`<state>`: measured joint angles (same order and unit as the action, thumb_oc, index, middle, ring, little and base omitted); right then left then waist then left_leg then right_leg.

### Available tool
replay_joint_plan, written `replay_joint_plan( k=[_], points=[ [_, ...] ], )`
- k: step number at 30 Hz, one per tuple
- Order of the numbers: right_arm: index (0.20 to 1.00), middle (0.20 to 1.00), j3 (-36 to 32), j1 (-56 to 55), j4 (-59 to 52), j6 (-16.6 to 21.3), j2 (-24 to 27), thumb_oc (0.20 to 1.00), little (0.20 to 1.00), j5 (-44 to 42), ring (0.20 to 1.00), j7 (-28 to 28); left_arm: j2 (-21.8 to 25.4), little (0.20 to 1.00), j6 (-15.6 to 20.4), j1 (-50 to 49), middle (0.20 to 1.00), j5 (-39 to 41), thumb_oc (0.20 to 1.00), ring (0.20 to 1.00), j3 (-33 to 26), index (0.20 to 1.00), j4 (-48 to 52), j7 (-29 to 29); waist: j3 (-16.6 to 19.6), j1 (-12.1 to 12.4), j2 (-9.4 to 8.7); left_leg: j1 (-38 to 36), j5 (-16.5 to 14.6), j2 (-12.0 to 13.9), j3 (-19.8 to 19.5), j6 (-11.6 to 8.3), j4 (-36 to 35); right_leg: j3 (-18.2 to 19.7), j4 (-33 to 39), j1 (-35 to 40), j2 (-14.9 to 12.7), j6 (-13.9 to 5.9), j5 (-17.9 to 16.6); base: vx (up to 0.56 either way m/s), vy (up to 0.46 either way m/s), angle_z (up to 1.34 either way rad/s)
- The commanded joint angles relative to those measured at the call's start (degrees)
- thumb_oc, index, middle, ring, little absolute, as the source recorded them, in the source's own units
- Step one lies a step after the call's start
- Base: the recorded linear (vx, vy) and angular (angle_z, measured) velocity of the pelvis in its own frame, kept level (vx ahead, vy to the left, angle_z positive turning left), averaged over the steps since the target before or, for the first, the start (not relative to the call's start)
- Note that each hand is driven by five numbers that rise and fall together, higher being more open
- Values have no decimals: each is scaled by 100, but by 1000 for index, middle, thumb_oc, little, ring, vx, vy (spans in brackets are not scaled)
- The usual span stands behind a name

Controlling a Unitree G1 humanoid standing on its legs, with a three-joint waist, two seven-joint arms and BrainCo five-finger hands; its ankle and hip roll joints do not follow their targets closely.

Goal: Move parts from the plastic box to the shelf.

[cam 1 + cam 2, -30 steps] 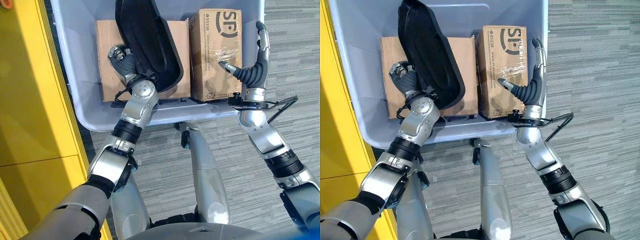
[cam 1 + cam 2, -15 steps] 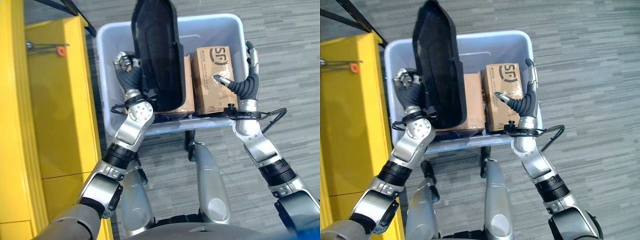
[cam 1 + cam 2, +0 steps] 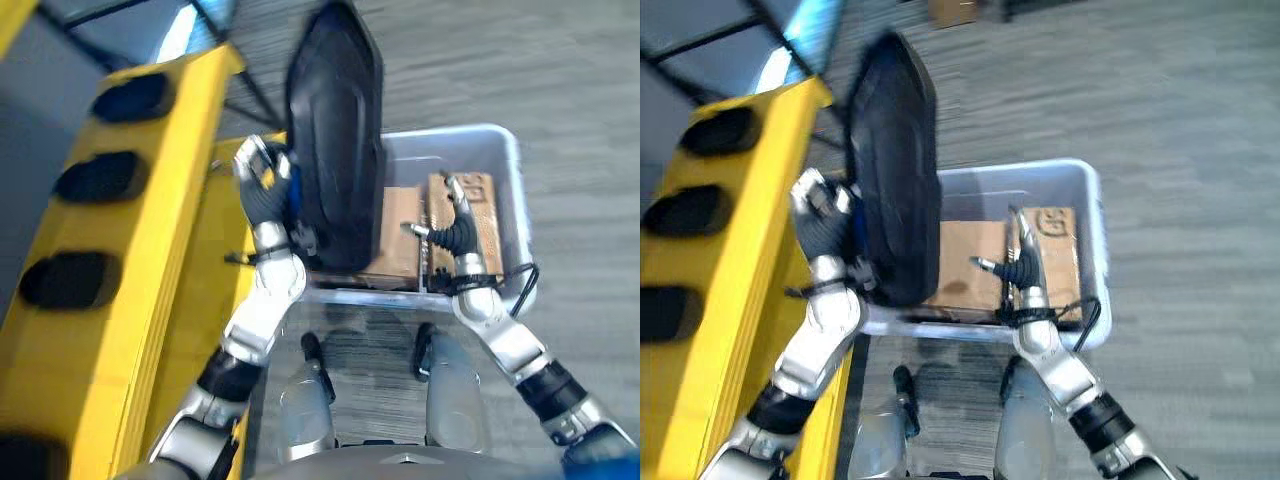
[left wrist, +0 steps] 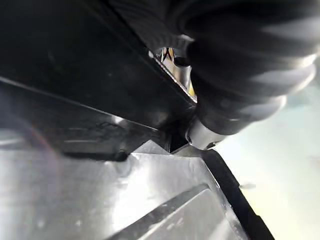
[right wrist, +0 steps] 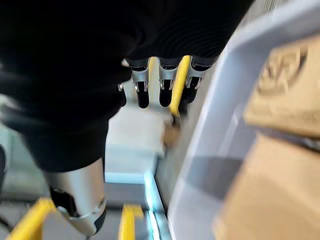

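While the left robot hand (image 3: 262,190) clamps the black part (image 3: 335,180) upright above the plastic box (image 3: 505,200), the right robot hand (image 3: 452,222) hangs with fingers apart. If the tall part swings, it may strike the yellow shelf (image 3: 140,230) and slip.

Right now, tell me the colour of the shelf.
Yellow; the shelf shows best in the left eye view.

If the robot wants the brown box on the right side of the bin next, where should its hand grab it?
Probably across the top, coming straight down. The cardboard box sits low in the grey plastic box, tight beside the other cardboard box, so its sides look hard to reach. The open right hand hovers just above it; the left hand is busy holding the black part.
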<state>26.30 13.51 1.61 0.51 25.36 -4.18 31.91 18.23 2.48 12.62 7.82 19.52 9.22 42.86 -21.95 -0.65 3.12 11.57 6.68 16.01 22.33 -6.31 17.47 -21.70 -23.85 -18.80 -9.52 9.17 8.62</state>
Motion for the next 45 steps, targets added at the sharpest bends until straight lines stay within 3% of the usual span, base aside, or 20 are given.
replay_joint_plan(
  k=[1,4,6,8,10,11,12,13,17,20,23,25,27,31,35,36,37,38,39,45],
  points=[
    [1000,1000,-506,275,-329,546,41,1000,1000,-383,1000,183,119,200,563,864,200,-295,200,200,-271,200,331,-562,-235,-540,-313,-250,-653,-266,105,41,694,-160,894,886,187,-900,36,-337,-126,92],
    [1000,1000,-676,203,-291,610,-10,1000,1000,-613,1000,292,106,200,528,852,200,-418,200,200,16,200,443,-950,-37,-604,-228,-888,-986,-752,299,175,389,-474,1284,839,218,-1030,-368,-356,53,92],
    [1000,1000,-681,99,-286,537,-96,1000,1000,-730,1000,401,62,200,364,849,200,-539,200,200,431,200,405,-909,196,-574,-213,-1285,-1333,-1458,40,508,-818,-571,1629,770,222,-1307,-947,-257,290,101],
    [1000,1000,-704,-13,-238,625,-172,1000,1000,-747,1000,523,78,200,357,850,200,-674,200,200,569,200,371,-968,252,-515,-296,-1308,-1717,-1767,-199,789,-1030,-511,1806,626,107,-1588,-1434,-202,126,51],
    [1000,1000,-677,-68,-139,719,-278,1000,1000,-696,1000,502,131,200,258,807,200,-752,200,200,621,200,398,-929,280,-428,-313,-1357,-1704,-1873,-408,867,-1189,-411,1873,579,57,-1771,-1619,-157,11,57],
    [1000,1000,-651,-109,-123,780,-326,1000,1000,-635,1000,545,173,200,243,751,200,-786,200,200,651,200,390,-908,286,-418,-359,-1299,-1553,-1938,-519,940,-1242,-259,1825,516,24,-1756,-1667,-145,-48,66],
    [1000,1000,-636,-145,-134,826,-350,1000,1000,-611,1000,570,200,200,228,710,200,-792,200,200,670,200,374,-889,302,-421,-357,-1273,-1511,-1951,-653,970,-1261,-49,1722,458,52,-1777,-1630,-162,-68,52],
    [1000,1000,-605,-251,-220,856,-365,1000,1000,-556,1000,624,225,200,239,616,200,-896,200,200,694,200,314,-876,304,-444,-297,-1189,-1392,-1909,-950,1011,-1302,451,1276,308,211,-1719,-1459,-119,-40,57],
    [1000,1000,-567,-176,-502,851,-307,1000,1000,-220,1000,693,358,200,439,419,200,-1137,200,200,573,200,159,-809,366,-309,-144,-862,-825,-1865,-1374,967,-1591,1067,-453,266,929,-1491,-809,-228,-33,90],
    [1000,1000,-612,43,-590,934,-200,1000,1000,-112,1000,580,469,200,498,587,200,-1268,200,200,363,200,173,-762,321,-197,-284,-470,-766,-2160,-1611,926,-1310,1295,659,766,1087,-1298,-568,-246,-120,85],
    [1000,1000,-601,337,-635,936,-175,1000,1000,156,1000,421,506,200,673,655,200,-1272,200,200,216,200,200,-548,46,-181,-180,-311,-824,-2055,-1277,876,-1035,1100,569,653,993,-1275,-413,-296,-13,31],
    [1000,1000,-600,370,-642,878,-187,1000,1000,336,1000,459,451,200,689,679,200,-1286,200,200,194,200,220,-541,-6,-266,-138,-408,-895,-1873,-689,835,-990,813,717,755,814,-1296,-378,-147,28,55],
    [1000,1000,-613,324,-661,868,-163,1000,1000,315,1000,391,429,200,658,650,200,-1341,200,200,175,200,250,-467,-54,-316,-136,-435,-1000,-1727,-462,798,-812,613,649,860,666,-1284,-271,-88,44,98],
    [1000,1000,-626,369,-646,892,-83,1000,1000,362,1000,118,462,200,640,512,200,-1370,200,200,-2,200,308,-161,-84,-264,-205,-310,-1008,-1303,-677,576,-410,569,438,877,494,-1156,-116,-82,145,53],
    [1000,1000,-590,355,-678,998,44,1000,1000,387,1000,-233,514,200,735,190,200,-1354,200,200,-321,200,454,-82,50,-159,-229,-401,-504,-787,-1198,302,-735,695,374,894,404,-1096,-48,12,301,5],
    [1000,1000,-548,353,-759,986,113,1000,1000,408,1000,-364,536,200,832,39,200,-1361,200,200,-430,200,465,-70,116,-129,-255,-482,-266,-529,-1312,209,-923,716,346,919,326,-1093,-12,48,378,-6],
    [1000,1000,-509,317,-865,962,170,1000,1000,453,1000,-349,543,200,907,-38,200,-1349,200,200,-495,200,489,-109,169,-147,-256,-472,3,-269,-1211,116,-1022,654,386,969,246,-1075,0,53,443,-3],
    [1000,1000,-495,295,-922,963,218,1000,1000,433,1000,-363,543,200,943,-61,200,-1349,200,200,-529,200,476,-109,211,-190,-245,-520,13,-149,-1045,97,-1139,561,410,1016,161,-1081,18,60,605,29],
    [1000,1000,-450,231,-987,1066,320,1000,1000,403,1000,-419,585,200,971,-26,200,-1278,200,200,-554,200,359,-54,272,-225,-199,-701,-46,-86,-808,65,-1384,361,313,1100,-73,-1152,86,71,569,52],
    [1000,1000,-325,246,-1031,1025,313,1000,1000,370,1000,-533,623,200,850,-4,200,-1317,200,200,-637,200,270,52,313,-56,-81,-749,-353,-449,-861,127,-1214,225,395,1321,-256,-1295,-7,72,319,56]
  ],
)
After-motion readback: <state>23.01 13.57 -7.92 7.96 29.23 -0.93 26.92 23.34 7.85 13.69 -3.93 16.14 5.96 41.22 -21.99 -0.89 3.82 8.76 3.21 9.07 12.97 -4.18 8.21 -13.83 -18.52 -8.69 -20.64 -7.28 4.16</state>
